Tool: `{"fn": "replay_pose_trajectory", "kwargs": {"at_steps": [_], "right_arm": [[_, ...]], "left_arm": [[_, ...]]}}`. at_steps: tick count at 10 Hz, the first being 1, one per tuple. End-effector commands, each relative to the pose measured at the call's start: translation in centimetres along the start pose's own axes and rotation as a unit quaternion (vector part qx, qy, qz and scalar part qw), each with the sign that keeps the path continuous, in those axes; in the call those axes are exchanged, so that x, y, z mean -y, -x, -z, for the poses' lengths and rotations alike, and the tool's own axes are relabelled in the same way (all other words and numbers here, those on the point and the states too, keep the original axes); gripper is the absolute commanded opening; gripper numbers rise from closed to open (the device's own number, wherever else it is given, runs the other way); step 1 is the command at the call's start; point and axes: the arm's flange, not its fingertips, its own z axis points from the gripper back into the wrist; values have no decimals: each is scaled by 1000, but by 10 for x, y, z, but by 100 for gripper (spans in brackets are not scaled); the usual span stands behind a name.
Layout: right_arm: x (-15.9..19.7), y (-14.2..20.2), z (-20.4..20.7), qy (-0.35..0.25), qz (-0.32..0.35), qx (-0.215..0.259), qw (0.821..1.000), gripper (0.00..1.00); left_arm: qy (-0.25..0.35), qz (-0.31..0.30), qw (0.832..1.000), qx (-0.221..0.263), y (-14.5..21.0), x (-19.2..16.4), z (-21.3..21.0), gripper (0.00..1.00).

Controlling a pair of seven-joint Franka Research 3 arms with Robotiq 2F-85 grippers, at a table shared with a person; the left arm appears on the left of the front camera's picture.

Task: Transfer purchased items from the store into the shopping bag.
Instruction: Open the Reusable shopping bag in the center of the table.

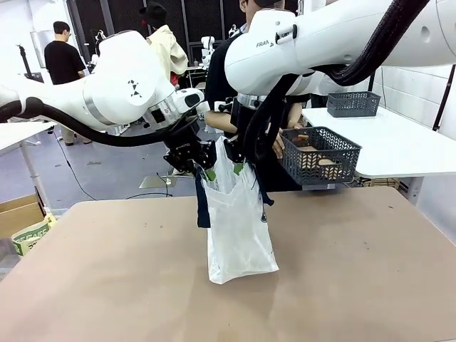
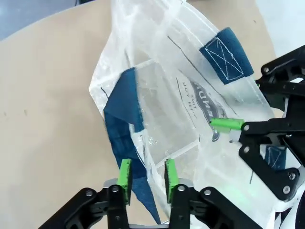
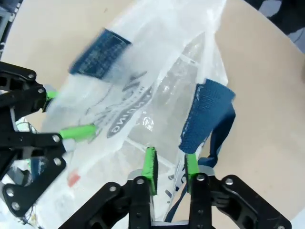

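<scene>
The shopping bag point(image 3: 143, 105) has a motion-blurred navy handle point(image 3: 97, 50); its logo lettering is unreadable.

- Shopping bag point(image 1: 239, 228): hangs at mid-table, bottom resting on the table point(image 1: 342, 285), top edge raised.
- Left gripper point(image 1: 201, 160): at the bag's top edge, robot's left side; bag material lies between its fingers (seen in the left wrist view point(image 2: 145, 175)).
- Right gripper point(image 3: 167, 167): at the opposite top edge, likewise astride the bag's rim.
- Mesh basket point(image 1: 318, 155): behind the bag and to its right, beyond the table's far edge, held by a person's hand point(image 1: 278, 146); items inside.
- Second basket point(image 1: 353, 104): farther back, right, on another table.
</scene>
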Motion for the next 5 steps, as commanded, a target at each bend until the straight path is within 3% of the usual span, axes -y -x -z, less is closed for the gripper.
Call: {"fn": "replay_pose_trajectory", "kwargs": {"at_steps": [1, 3, 5], "right_arm": [[7, 26, -3, 9, 5, 11, 1000, 0], [16, 46, -13, 24, 7, 29, 999, 0], [23, 61, -19, 21, -15, 37, 999, 0]], "left_arm": [[-2, -19, 1000, 11, 16, -9, -6, 0], [-6, -24, 1000, 12, 30, -24, -11, 0], [-51, -14, 999, -2, 42, -36, -20, 0]]}}
